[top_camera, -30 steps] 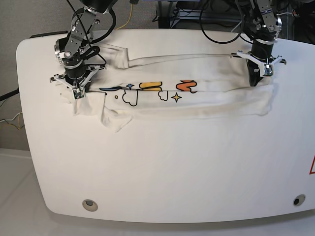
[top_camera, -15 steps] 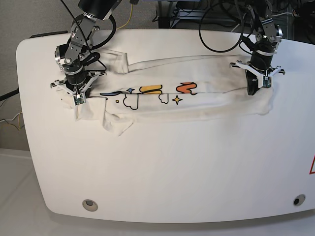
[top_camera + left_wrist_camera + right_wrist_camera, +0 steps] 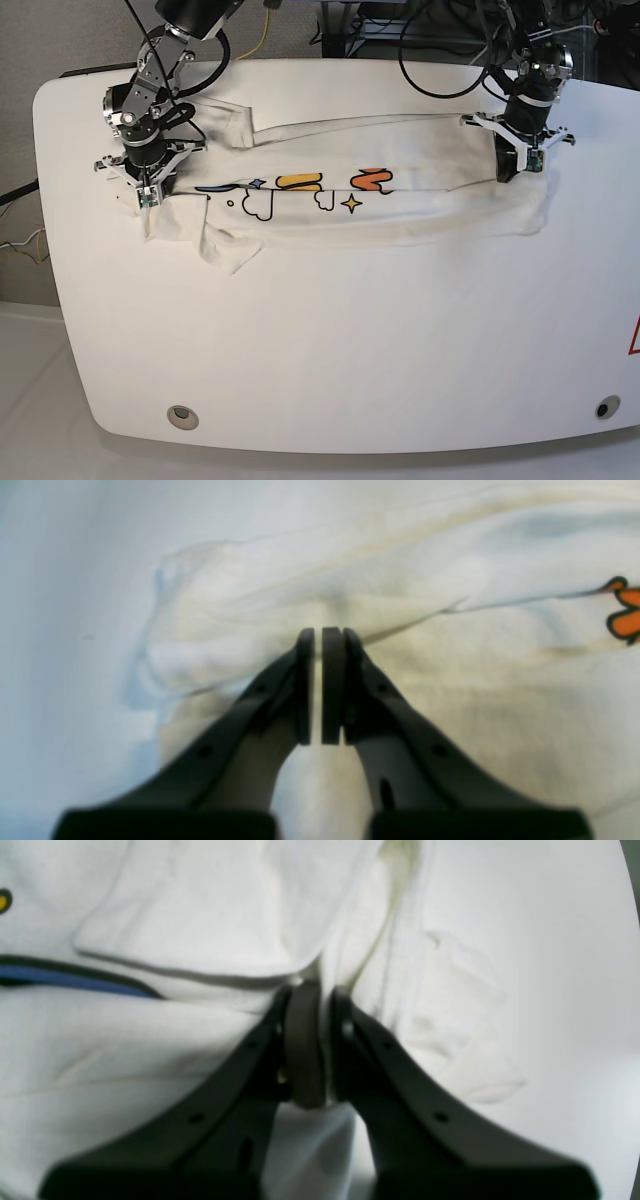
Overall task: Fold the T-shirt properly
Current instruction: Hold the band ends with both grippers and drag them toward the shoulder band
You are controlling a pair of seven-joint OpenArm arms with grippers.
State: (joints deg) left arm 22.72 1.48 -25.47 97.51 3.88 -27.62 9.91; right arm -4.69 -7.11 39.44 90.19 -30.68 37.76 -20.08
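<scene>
Both my hands have shifted toward 9 o'clock since the earlier frame, dragging the shirt (image 3: pixel 340 195) a little the same way. The left hand (image 3: pixel 512 165) is pinched nearly closed on the hem fold at 2 o'clock. The right hand (image 3: pixel 147 190) is clamped on cloth at 10 o'clock. The shirt lies as a long folded band between them, print showing.

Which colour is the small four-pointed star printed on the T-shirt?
Yellow: the star on the white T-shirt shows best in the base view.
</scene>
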